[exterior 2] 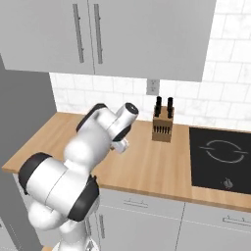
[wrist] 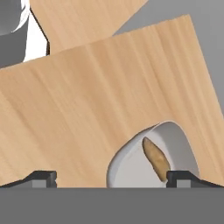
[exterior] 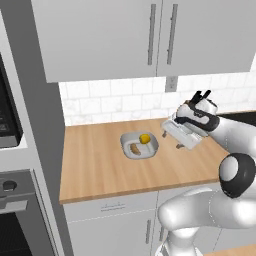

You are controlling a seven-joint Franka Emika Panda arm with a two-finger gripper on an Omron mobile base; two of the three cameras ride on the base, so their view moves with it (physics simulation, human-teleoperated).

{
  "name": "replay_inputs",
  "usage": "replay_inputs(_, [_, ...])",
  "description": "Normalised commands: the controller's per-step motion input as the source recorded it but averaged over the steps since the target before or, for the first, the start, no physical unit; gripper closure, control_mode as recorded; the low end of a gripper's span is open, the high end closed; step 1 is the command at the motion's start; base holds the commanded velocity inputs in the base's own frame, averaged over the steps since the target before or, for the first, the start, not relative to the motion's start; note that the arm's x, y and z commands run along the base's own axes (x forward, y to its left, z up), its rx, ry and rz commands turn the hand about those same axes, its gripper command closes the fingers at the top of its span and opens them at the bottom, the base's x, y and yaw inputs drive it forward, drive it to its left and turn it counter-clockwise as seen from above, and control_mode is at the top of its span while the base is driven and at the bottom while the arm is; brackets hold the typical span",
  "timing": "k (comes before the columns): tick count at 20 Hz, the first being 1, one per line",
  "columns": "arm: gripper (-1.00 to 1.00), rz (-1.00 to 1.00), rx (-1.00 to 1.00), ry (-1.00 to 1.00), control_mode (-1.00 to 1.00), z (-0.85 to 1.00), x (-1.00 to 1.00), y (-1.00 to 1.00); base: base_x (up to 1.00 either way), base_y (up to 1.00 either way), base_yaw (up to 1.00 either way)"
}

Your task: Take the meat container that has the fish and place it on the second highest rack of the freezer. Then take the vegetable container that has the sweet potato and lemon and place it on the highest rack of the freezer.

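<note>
So right now my gripper (wrist: pixel 111 177) is spread wide with nothing between the fingers, hovering over the wooden surface (exterior: pixel 95 160). From the hand view I'm looking down along it, and the two dark fingertips (wrist: pixel 43 178) sit far apart at the bottom. The grey container (wrist: pixel 153 159) pokes in at the lower right, with the right fingertip over its edge, and the sweet potato (wrist: pixel 156 159) lies inside it, an oblong orange-brown lump.

From the left base view the container (exterior: pixel 139 145) sits out in the middle of the surface, a bit toward the tiled back wall (exterior: pixel 115 100). Inside it, the lemon (exterior: pixel 145 138) is at the far right side and the sweet potato (exterior: pixel 135 149) lies nearer the front, close to each other, though I can't tell if they touch. My hand (exterior: pixel 186 131) is just to the right of the container and above the surface, not touching it.

From the right base view, my arm covers the container. A knife block (exterior 2: pixel 162 126) stands against the wall, and a black cooktop (exterior 2: pixel 220 157) is set into the surface to its right. Grey upper cabinets (exterior 2: pixel 122 34) hang above.
</note>
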Motion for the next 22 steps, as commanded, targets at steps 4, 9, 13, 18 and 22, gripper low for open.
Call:
replay_inputs(4, [-1.00,0.13,0.00,0.04,-1.00,-0.20,0.54,0.03,0.00,0.00,0.00])
replay_inputs(9, [-1.00,0.09,-0.05,0.01,-1.00,-0.14,0.13,0.12,0.00,0.00,0.00])
replay_inputs(13, [-1.00,0.04,-0.07,0.00,-1.00,-0.23,0.00,0.19,0.00,0.00,0.00])
replay_inputs(18, [-1.00,0.01,-0.03,0.00,-1.00,-0.21,0.00,0.07,0.00,0.00,0.00])
replay_inputs(22, [-1.00,0.00,-0.03,0.00,-1.00,-0.19,0.12,0.28,0.00,0.00,0.00])
